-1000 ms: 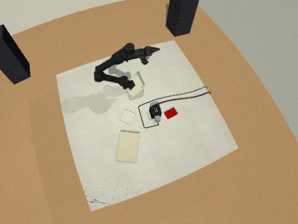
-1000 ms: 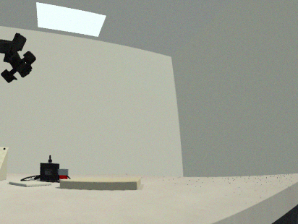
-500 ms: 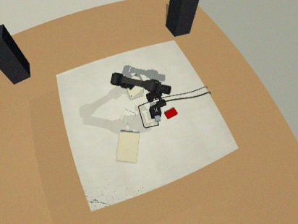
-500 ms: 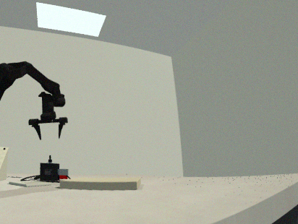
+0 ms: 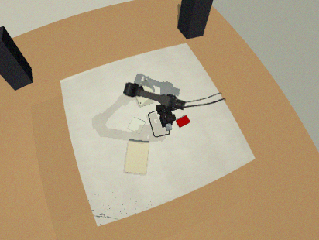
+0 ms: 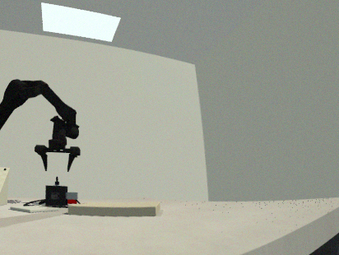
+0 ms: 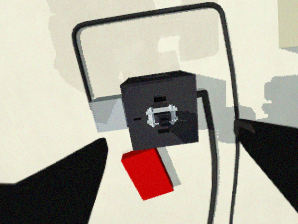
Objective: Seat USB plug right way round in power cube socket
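The black power cube (image 6: pixel 56 196) (image 7: pixel 180 97) stands on the white mat (image 5: pixel 217 128). The USB plug (image 6: pixel 57 181) (image 7: pixel 161 116) sticks up from the socket on its top. In the wrist view I look straight down on the plug's back end. My gripper (image 5: pixel 164 116) (image 6: pixel 57 168) (image 7: pixel 169 134) is open and empty. It hangs directly above the plug with a clear gap below the fingertips. In the top view the arm hides most of the cube. The black cable (image 5: pixel 205 98) (image 7: pixel 220 50) loops around the cube.
A red block (image 5: pixel 183 121) (image 6: pixel 73 201) (image 7: pixel 147 174) lies close beside the cube. A cream slab (image 5: pixel 137 156) (image 6: pixel 113 209) and a small white pad (image 5: pixel 136 124) lie nearby. Two dark posts (image 5: pixel 193 17) (image 5: pixel 13 62) stand beyond the white mat.
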`<control>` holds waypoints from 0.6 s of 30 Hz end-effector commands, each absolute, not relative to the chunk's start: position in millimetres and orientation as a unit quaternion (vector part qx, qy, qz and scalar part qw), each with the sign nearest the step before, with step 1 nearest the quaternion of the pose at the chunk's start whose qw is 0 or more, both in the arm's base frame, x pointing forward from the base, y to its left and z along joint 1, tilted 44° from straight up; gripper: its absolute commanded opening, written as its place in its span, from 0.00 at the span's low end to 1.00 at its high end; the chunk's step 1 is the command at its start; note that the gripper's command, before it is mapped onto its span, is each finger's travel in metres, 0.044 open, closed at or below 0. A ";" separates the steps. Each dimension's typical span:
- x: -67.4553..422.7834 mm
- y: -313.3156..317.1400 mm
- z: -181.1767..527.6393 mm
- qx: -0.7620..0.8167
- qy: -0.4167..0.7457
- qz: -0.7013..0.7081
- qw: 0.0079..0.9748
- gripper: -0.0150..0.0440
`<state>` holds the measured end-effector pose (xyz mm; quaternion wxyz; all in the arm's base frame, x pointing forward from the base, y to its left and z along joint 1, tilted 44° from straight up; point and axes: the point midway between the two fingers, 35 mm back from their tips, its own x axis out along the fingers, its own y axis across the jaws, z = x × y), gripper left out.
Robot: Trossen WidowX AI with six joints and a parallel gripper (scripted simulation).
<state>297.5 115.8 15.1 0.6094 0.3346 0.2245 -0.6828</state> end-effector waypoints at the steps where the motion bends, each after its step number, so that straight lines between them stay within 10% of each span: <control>1: 298.3 114.0 13.4 0.336 0.222 -0.682 0.610 1.00; 18: 297.9 101.9 0.6 0.336 0.222 -0.682 0.610 1.00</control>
